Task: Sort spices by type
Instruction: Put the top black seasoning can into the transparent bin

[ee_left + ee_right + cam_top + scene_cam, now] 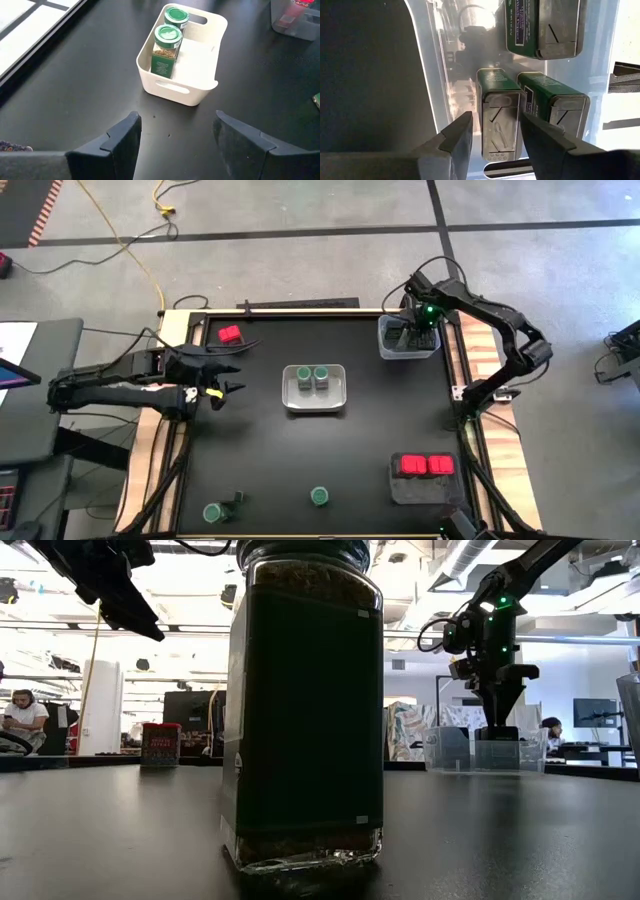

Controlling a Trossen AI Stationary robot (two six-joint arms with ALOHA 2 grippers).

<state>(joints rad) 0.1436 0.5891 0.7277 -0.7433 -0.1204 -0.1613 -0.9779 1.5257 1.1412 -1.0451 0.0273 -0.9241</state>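
My right gripper point(409, 336) points down into the clear tray point(384, 350) at the far right. Its open fingers stand on either side of one dark tin point(499, 120), which is upright beside two more tins point(552, 107) point(545, 27). My left gripper point(175, 122) hangs open above the table's left side, holding nothing. It looks toward the white tray point(200, 75), where two green-lidded jars point(166, 47) stand. A red box point(230, 334) sits at the far left. Two red boxes point(424, 466) lie in the grey tray point(398, 490). Two green-lidded jars point(213, 512) point(319, 496) stand near the front edge.
A tall dark-labelled jar point(300, 710) stands right in front of the low camera. A small dark object point(238, 500) lies beside the near-left jar. Bare black table lies between the trays. People sit in the room behind the table.
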